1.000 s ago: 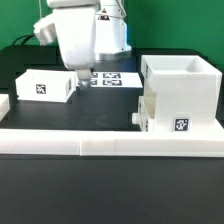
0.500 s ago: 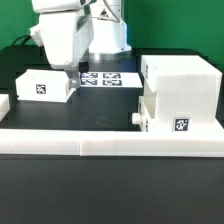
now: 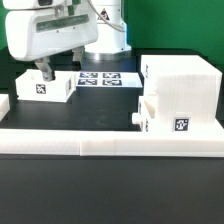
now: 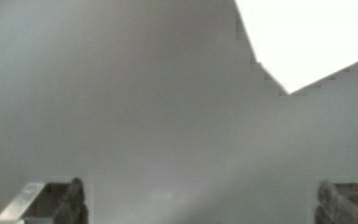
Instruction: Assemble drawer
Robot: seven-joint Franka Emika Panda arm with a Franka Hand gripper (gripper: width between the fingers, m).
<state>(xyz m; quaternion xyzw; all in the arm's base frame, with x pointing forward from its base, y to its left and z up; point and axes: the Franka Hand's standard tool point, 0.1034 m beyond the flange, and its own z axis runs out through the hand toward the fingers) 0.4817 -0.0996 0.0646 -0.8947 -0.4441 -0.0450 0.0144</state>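
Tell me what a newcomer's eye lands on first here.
The big white arm fills the exterior view's upper left, its fingers wide apart and empty, close by the flat box. On that view's right stands the tall hollow shell, with a smaller tagged box at its left side.

White drawer shell [image 3: 185, 85] with black-and-white tag [image 3: 181, 126], black table [image 3: 100, 115]

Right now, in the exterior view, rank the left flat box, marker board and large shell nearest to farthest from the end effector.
1. Flat box, exterior view's left, just below the end effector.
2. Marker board, centre.
3. Large shell, exterior view's right.
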